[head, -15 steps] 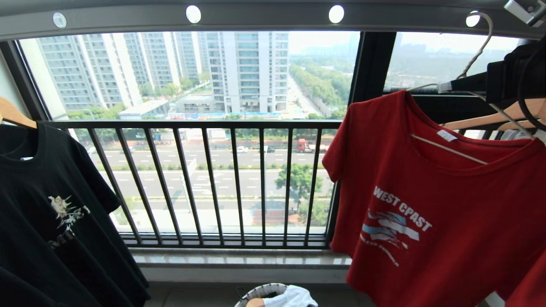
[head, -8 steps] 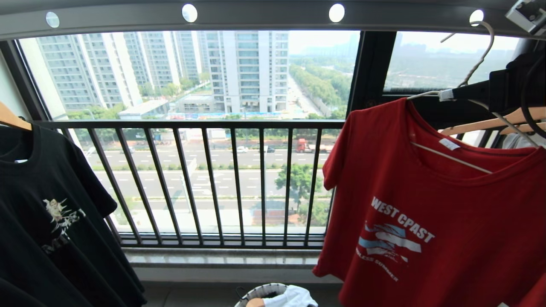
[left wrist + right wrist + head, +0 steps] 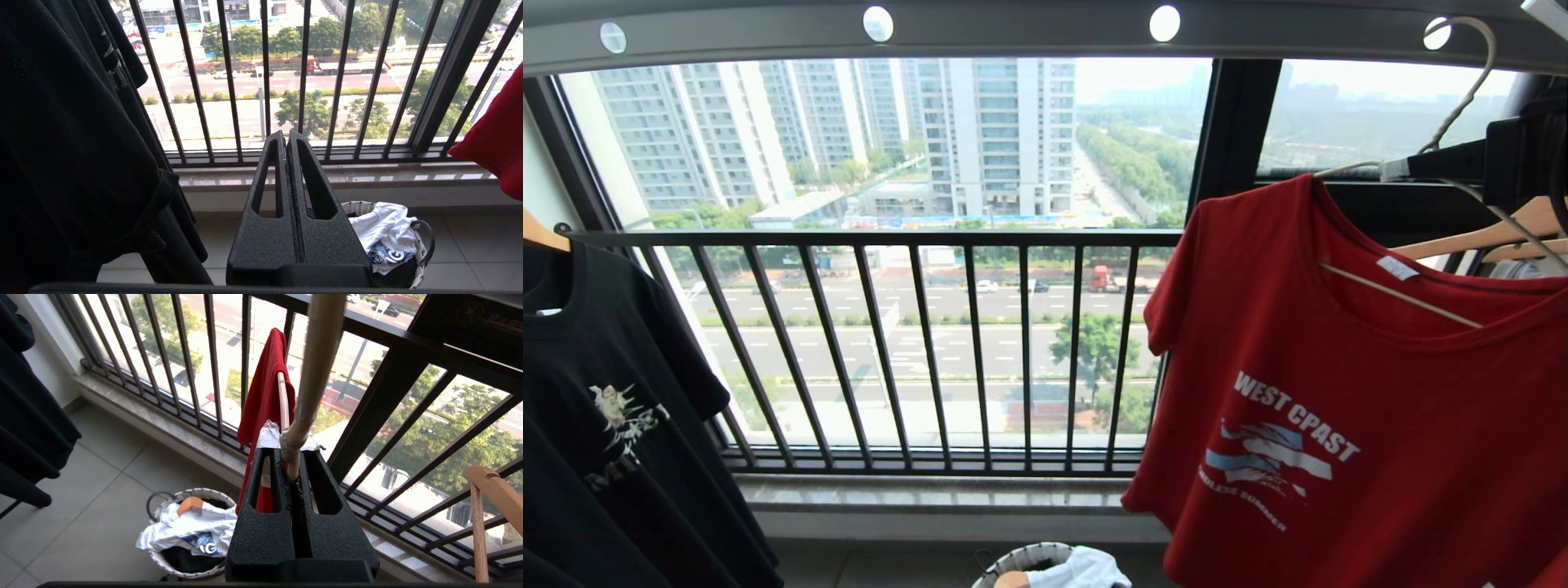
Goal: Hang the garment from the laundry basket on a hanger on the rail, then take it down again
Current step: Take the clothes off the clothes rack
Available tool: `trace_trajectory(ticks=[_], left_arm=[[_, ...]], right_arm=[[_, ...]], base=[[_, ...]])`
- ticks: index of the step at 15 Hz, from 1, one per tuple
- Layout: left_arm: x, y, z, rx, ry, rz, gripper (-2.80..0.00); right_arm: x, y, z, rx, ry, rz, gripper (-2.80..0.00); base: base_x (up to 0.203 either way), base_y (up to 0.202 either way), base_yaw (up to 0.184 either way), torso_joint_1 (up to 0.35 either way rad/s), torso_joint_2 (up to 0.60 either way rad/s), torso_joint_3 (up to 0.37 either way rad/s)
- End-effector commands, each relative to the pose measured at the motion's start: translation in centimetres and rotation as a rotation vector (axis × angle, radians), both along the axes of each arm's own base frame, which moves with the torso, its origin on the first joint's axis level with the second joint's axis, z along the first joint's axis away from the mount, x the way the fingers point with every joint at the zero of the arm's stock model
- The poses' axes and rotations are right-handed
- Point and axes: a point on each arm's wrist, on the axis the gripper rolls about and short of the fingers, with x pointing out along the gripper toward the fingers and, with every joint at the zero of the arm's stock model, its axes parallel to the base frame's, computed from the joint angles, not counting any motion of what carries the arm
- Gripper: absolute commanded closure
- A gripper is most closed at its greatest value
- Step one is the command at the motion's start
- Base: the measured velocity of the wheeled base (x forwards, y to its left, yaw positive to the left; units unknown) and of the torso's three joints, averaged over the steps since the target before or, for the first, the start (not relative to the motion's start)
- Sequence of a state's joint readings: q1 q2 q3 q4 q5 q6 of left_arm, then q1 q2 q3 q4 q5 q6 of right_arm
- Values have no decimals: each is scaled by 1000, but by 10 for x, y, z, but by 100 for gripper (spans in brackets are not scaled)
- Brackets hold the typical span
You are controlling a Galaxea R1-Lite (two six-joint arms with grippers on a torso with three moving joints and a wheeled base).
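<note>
Right pincer: clamped on the hanger neck.
Garment: draped on hanger, hook tip at a hole of the rail.
Left pincer: closed, empty, low.
Risk: hook misses hole; shirt's swing could slide it off.

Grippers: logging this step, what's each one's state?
Left gripper: shut, empty.
Right gripper: shut on hanger, shirt on it.

I see big window, daylight bright, hazy. Black railing of vertical bars in front. Pale stone sill below, grey tiled floor under it. Outside: tall apartment blocks, wide road, trees.
</note>
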State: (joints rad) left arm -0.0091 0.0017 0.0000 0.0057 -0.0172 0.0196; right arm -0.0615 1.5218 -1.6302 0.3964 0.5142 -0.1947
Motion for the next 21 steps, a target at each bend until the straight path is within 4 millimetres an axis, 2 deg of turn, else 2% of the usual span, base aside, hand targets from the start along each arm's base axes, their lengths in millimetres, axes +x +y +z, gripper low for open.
trace_trajectory(ticks=[1, 11, 16, 18, 21], left_arm=[[0, 0, 0, 0, 2, 0, 0], [0, 0, 0, 0, 2, 0, 0], [0, 0, 0, 0, 0, 0, 0], [0, 0, 0, 0, 2, 0, 0], [0, 0, 0, 0, 3, 0, 0]], right_arm=[[-5, 0, 2, -1, -9, 3, 0], [-29, 2, 18, -7, -75, 1, 0], [-49, 3, 26, -11, -116, -1, 0], [-58, 4, 24, -11, -110, 0, 0], [-67, 5, 5, -7, -52, 9, 0]], base=[[0, 0, 0, 0, 0, 0], [0, 0, 0, 0, 0, 0], [0, 0, 0, 0, 0, 0], [0, 0, 0, 0, 0, 0], [0, 0, 0, 0, 0, 0]])
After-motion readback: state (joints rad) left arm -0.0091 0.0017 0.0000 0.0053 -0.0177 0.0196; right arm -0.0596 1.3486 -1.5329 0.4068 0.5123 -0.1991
